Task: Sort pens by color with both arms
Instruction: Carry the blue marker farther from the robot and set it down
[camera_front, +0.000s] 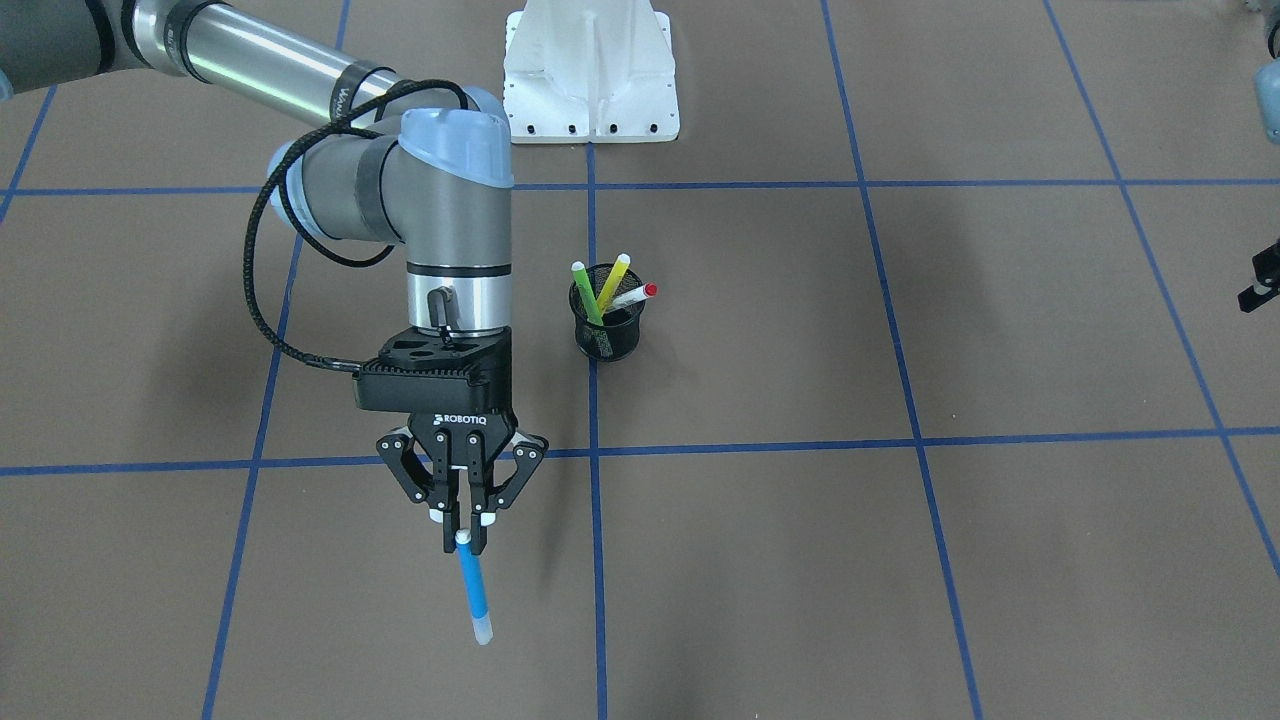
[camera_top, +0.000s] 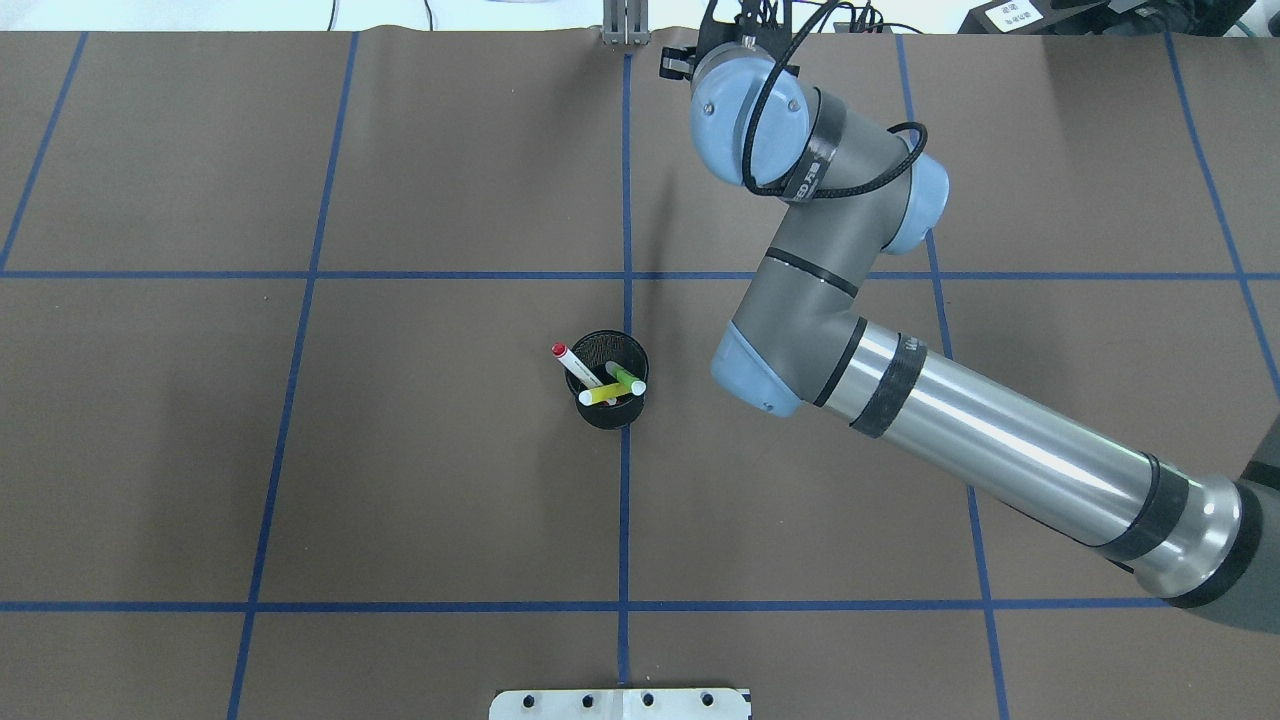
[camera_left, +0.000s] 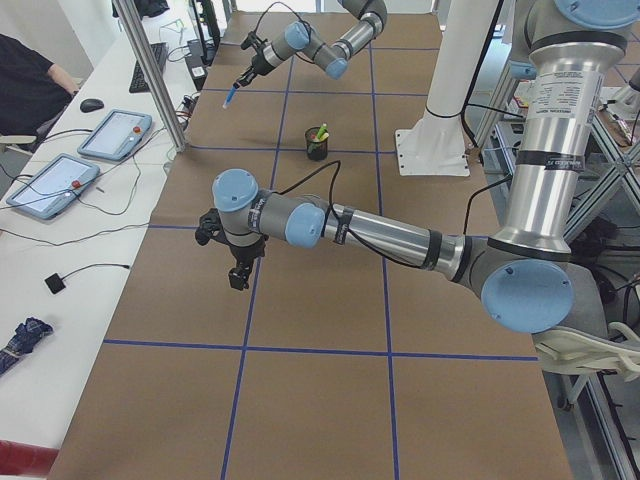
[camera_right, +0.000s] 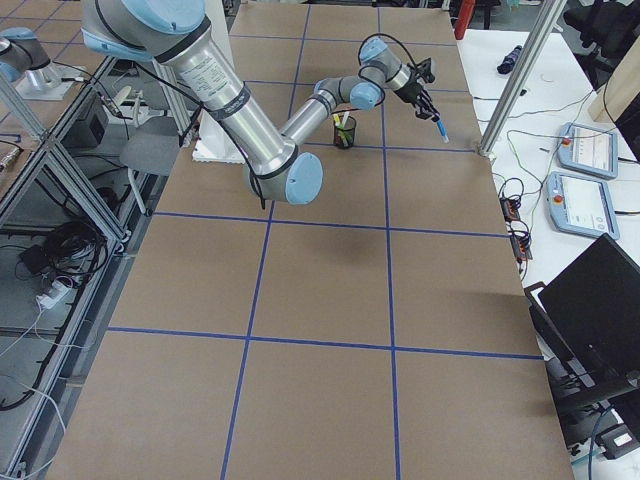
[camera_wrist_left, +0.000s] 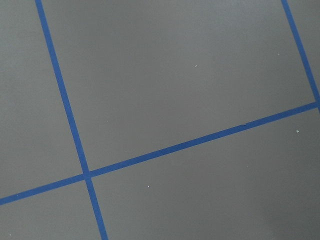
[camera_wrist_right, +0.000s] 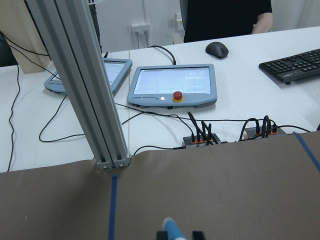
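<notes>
The right end effector (camera_front: 466, 530) is clenched on the blue pen (camera_front: 472, 590), and its fingers (camera_front: 451, 525) pinch only the top end of the barrel. The pen hangs below them, a little tilted, with the pale cap lowest, and it seems clear of the surface (camera_front: 800, 560). I judge the pen light and stiff, but its round plastic barrel is smooth. With a hold so near the end it may swing or slip, and a hold nearer the middle would be steadier. Well apart from this end effector, toward the robot's base and to its left, the cup (camera_front: 607, 340) holds the green pen (camera_front: 588, 295), the yellow pen (camera_front: 612, 284) and the white pen (camera_front: 632, 297). Only their upper parts can be taken. The left end effector (camera_left: 238, 278) is released.
</notes>
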